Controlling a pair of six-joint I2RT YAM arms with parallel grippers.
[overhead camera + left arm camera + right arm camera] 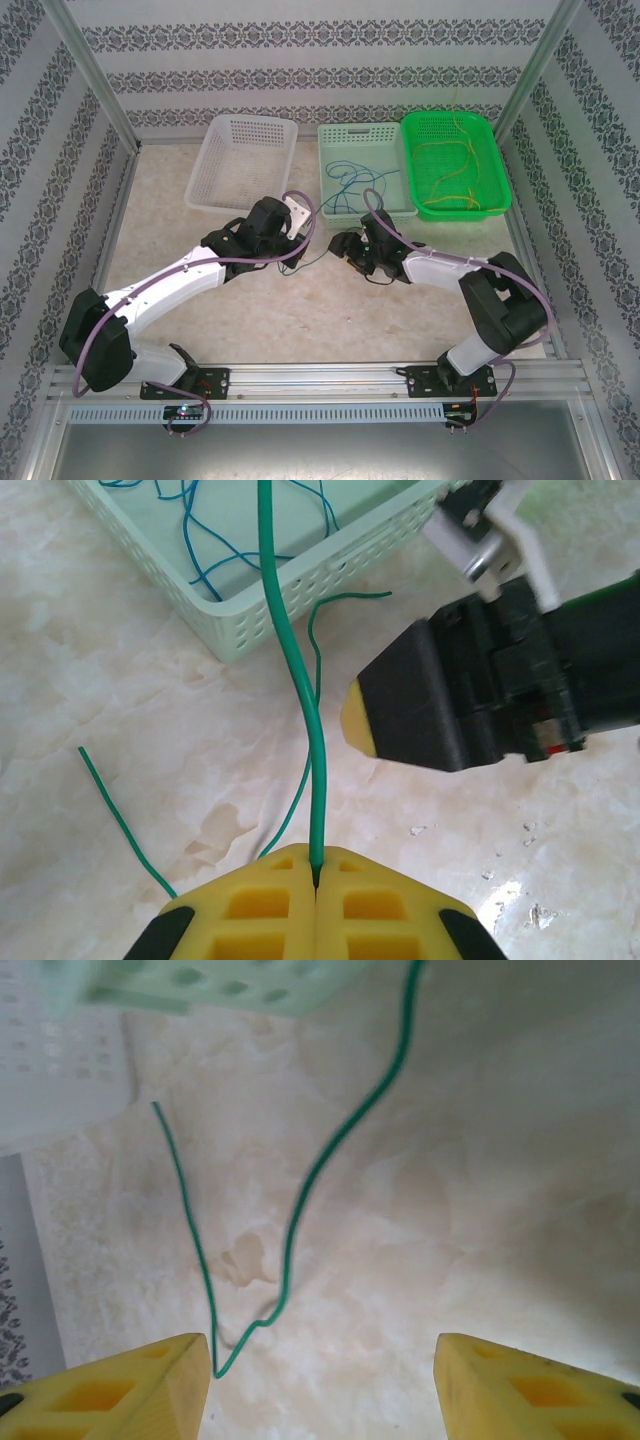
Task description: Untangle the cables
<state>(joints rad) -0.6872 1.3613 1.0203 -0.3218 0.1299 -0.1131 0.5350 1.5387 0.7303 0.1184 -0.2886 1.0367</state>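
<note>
pinching the green cable point(319, 780) tight in the left claw point(315, 885), mid-frame, so it runs taut up over the basket point(260, 620); right claw point(325, 1365) hangs open beside it, likely ready to tug strands apart.

Thin yellow cables point(448, 201) lie in loose loops inside the bright green basket point(500, 165) at 1 o'clock on the desk point(200, 330). Fine blue cables point(347, 185) sit tangled in the mint basket point(330, 135) at 12 o'clock. A dark green cable point(290, 660) is pinched between the closed fingers of the left hand point(315, 875). It rises taut from there toward 12 o'clock and crosses the mint basket's rim. Its slack lies bent on the desk, with one free end pointing toward 9 o'clock.
</note>
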